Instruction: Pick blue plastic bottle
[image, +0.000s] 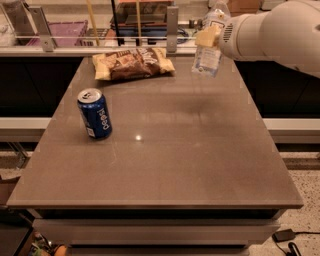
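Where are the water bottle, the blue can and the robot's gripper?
blue plastic bottle (206, 60): camera view, on its pale label.
blue can (95, 115): camera view, middle of its side.
gripper (209, 36): camera view, upper right, where it clamps the bottle's upper part in the air.

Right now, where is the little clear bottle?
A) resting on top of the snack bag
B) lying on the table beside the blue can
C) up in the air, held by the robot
C: the bottle hangs clear of the table near its far right corner, clamped in the gripper, well apart from the can and the snack bag.
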